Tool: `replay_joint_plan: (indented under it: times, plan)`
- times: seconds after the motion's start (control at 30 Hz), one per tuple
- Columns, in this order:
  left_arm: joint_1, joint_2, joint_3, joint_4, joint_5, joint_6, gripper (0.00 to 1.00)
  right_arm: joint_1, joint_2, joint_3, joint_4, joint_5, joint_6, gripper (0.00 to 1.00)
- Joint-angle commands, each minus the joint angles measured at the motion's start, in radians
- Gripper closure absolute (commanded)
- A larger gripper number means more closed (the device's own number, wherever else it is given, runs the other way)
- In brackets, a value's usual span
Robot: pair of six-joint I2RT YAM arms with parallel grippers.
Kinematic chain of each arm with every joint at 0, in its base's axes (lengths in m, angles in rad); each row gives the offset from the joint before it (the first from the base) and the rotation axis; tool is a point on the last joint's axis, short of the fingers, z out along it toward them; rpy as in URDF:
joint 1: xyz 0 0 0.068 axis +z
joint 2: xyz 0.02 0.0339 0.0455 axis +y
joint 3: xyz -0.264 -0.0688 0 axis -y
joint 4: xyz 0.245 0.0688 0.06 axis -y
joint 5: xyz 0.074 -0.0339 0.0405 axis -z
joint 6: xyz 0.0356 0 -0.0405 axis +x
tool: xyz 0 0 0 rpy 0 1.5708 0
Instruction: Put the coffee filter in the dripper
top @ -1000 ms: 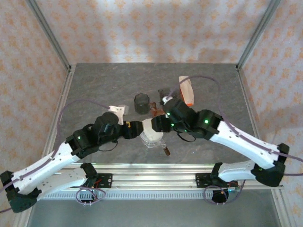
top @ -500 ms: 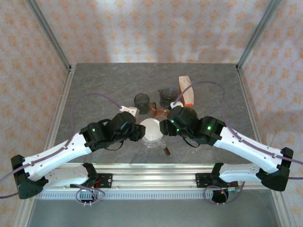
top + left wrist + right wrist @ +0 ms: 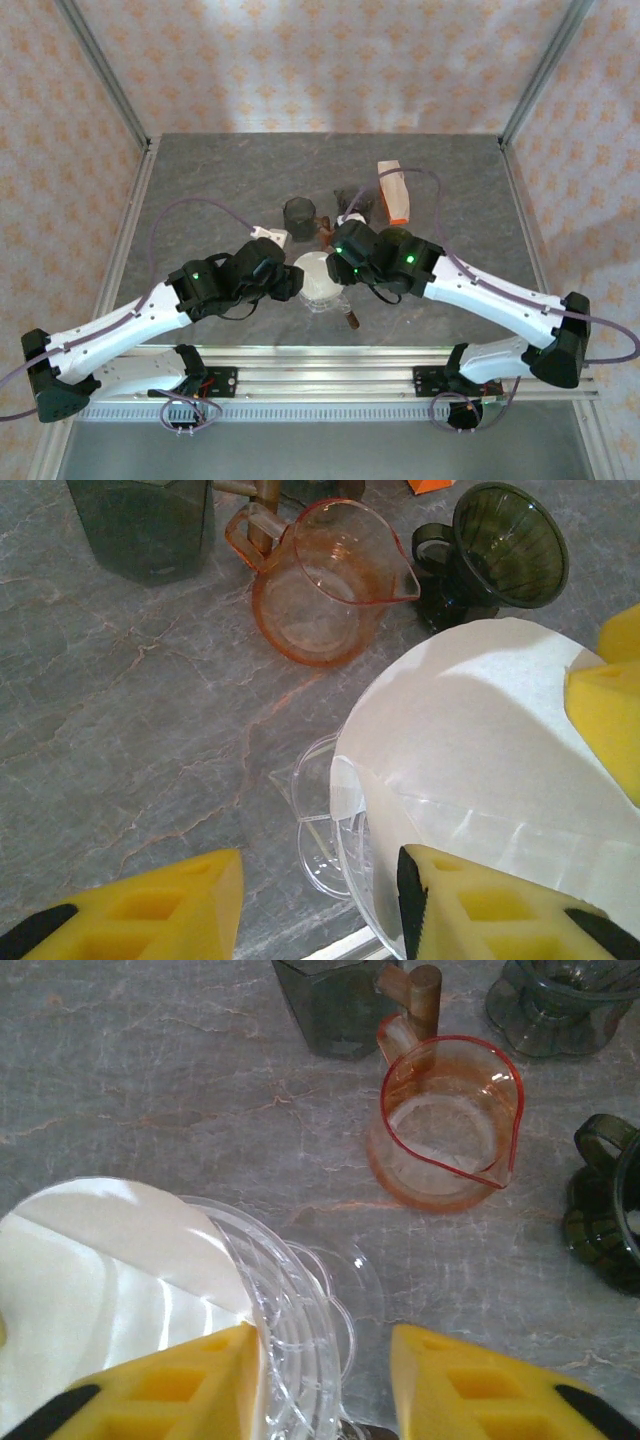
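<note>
Coffee filter (image 3: 480,720), white paper, lies opened inside the clear dripper (image 3: 318,825) at the middle of the grey surface (image 3: 200,190). Both arms reach inward from their bases and meet over it, wrists bent down. The left tool (image 3: 320,880) stands spread, straddling the dripper's near rim: one yellow finger is over the paper, the other hangs outside above the stone. The right tool (image 3: 322,1345) is spread the same way on the opposite rim, its inner finger over the filter. Neither pinches anything. Just behind, an orange glass pitcher (image 3: 325,585) stands empty, with a dark green dripper (image 3: 500,550) beside it and a smoky cup (image 3: 145,525) further left.
</note>
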Motion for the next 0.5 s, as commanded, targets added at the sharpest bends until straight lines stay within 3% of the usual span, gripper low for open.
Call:
replay_joint_plan:
  times: [0.0,0.1,0.17,0.27,0.47]
  plan:
    - [-0.009,-0.003,-0.019,-0.006,-0.021,-0.006,0.55,0.007,0.006,0.04,-0.014,0.015,-0.023,0.75]
    - [-0.009,-0.001,-0.026,0.001,-0.021,-0.007,0.55,0.007,0.017,0.039,-0.02,0.037,-0.033,0.91]
    - [-0.01,0.001,-0.03,0.007,-0.02,-0.008,0.55,0.007,0.03,0.042,-0.026,0.043,-0.041,0.96]
    - [-0.009,0.003,-0.034,0.02,-0.007,-0.015,0.54,0.007,0.048,0.047,-0.036,0.048,-0.049,0.99]
    - [-0.01,-0.038,-0.052,0.085,0.02,-0.044,0.42,0.011,0.063,0.044,-0.045,0.066,-0.056,0.99]
